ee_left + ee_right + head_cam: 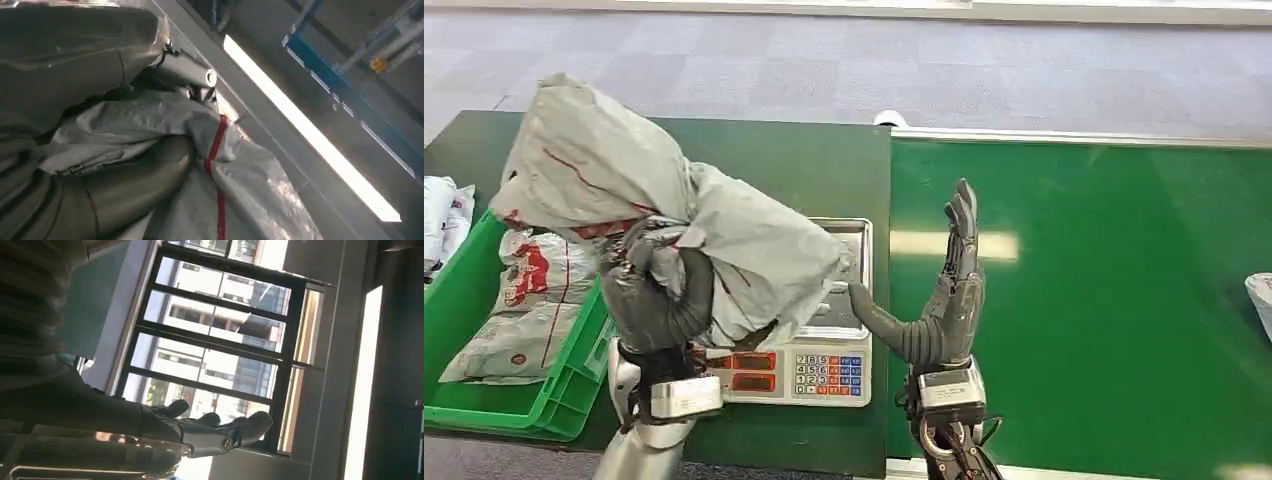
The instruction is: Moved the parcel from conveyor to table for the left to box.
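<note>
A large grey plastic parcel point(674, 210) with red markings is lifted above the scale point(819, 360) and the green box point(464, 300). My left hand point(659, 295) grips its underside; in the left wrist view the grey parcel point(240, 170) with a red stripe lies against the thumb point(115, 190). My right hand point(944, 300) stands upright at the conveyor's point(1104, 300) left edge, fingers straight up, thumb stretched toward the parcel's lower corner, holding nothing. The right wrist view has the right hand point(200, 430) with fingers extended against a window.
The green box holds one grey and white parcel point(524, 310). More white parcels point(444, 215) lie left of it. The scale has a steel pan and keypad. Another pale parcel point(1262, 300) sits at the conveyor's right edge. Grey floor lies beyond the dark green table point(824, 170).
</note>
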`<control>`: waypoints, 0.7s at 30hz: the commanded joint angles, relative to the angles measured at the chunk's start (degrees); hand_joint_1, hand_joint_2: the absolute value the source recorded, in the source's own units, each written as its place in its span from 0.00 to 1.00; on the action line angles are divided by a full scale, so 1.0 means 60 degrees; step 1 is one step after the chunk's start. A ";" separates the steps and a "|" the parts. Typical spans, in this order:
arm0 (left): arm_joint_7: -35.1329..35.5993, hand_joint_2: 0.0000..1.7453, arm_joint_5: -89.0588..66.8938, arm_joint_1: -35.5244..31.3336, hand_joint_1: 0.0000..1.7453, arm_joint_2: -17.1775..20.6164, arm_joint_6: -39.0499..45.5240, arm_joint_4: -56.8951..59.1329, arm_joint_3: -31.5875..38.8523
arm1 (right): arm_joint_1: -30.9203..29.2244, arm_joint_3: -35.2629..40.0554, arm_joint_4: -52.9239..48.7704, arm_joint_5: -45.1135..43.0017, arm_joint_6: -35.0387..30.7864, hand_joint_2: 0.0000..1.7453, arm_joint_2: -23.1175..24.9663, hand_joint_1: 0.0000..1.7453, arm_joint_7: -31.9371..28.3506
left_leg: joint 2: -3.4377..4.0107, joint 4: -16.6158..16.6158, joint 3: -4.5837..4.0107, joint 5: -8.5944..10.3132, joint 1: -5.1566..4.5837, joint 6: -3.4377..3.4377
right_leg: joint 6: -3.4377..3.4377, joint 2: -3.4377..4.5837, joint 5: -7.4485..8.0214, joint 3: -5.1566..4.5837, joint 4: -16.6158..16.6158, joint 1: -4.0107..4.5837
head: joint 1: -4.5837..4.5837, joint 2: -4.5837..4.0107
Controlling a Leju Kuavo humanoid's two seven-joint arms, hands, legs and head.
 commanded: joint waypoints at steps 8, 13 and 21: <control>0.0333 1.00 -0.0377 -0.0261 0.96 -0.0971 0.0004 -0.0348 0.3840 | -0.0234 0.0071 0.0507 0.0043 -0.0201 1.00 -0.0286 0.00 0.0024 | 0.0021 -0.0006 0.0013 -0.0002 0.0000 0.0016 | -0.0016 0.0015 0.0006 0.0009 -0.0009 0.0005 | 0.0004 0.0000; 0.2929 1.00 -0.0882 -0.0347 0.86 0.0154 0.0004 0.0964 0.5948 | -0.0014 0.0109 0.0737 0.0143 -0.0191 1.00 -0.0290 0.00 0.0116 | 0.0054 -0.0030 0.0047 0.0002 -0.0002 0.0003 | -0.0025 0.0044 0.0010 0.0022 -0.0015 0.0003 | 0.0003 0.0000; 0.5248 1.00 -0.1748 -0.0664 0.82 0.1069 0.0004 0.2523 0.6693 | -0.0308 0.0060 0.1014 0.0437 0.0317 1.00 -0.0095 0.00 0.0625 | 0.0022 -0.0051 0.0057 0.0016 0.0007 0.0025 | -0.0030 0.0013 0.0013 0.0042 -0.0041 0.0019 | 0.0004 0.0000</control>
